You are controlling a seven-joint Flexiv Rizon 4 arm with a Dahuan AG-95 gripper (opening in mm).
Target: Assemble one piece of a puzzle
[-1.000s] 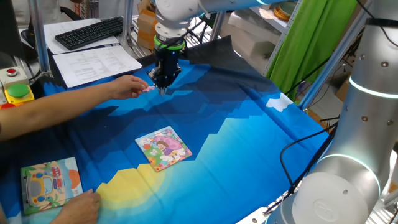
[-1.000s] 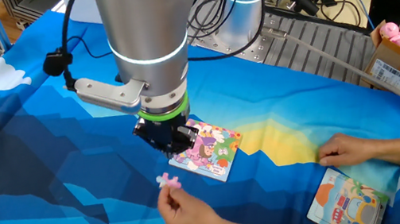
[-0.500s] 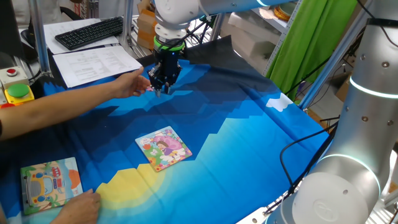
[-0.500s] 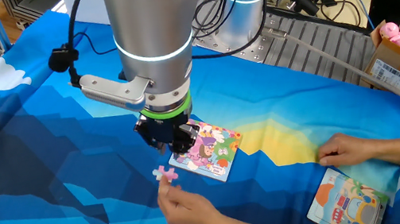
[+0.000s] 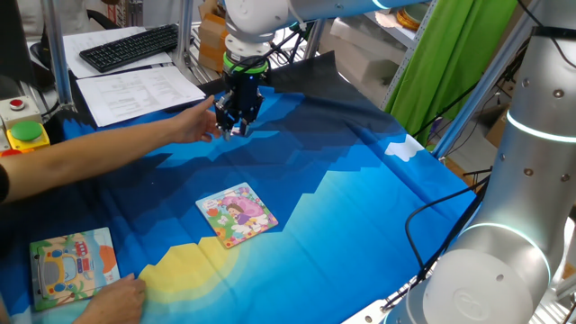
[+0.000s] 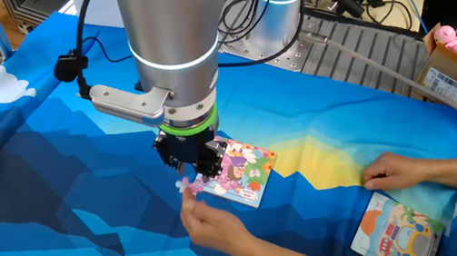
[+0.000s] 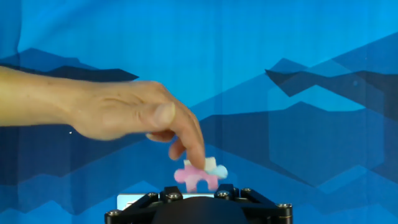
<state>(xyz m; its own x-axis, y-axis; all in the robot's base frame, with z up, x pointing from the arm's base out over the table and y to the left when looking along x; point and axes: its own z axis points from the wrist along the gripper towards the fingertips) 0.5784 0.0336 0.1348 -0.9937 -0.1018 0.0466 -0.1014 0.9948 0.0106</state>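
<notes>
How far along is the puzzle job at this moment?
Nothing is fitted yet. In hand: a person's hand holds the piece up at the gripper; whether the jaws grip it is unclear. Left: carrying it to the puzzle and fitting it.

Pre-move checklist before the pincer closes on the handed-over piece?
1. Tiny pink-and-white jigsaw piece at the pincer mouth: ok.
2. Person's hand clear of the piece: not ok, a fingertip rests on it.
3. Pincer open or shut: partly open.
4. Square cartoon-girl puzzle board flat and unobstructed on the blue cloth: ok.
5. Orange-bordered vehicle board away from the target: ok; the person's other hand sits beside it.
</notes>
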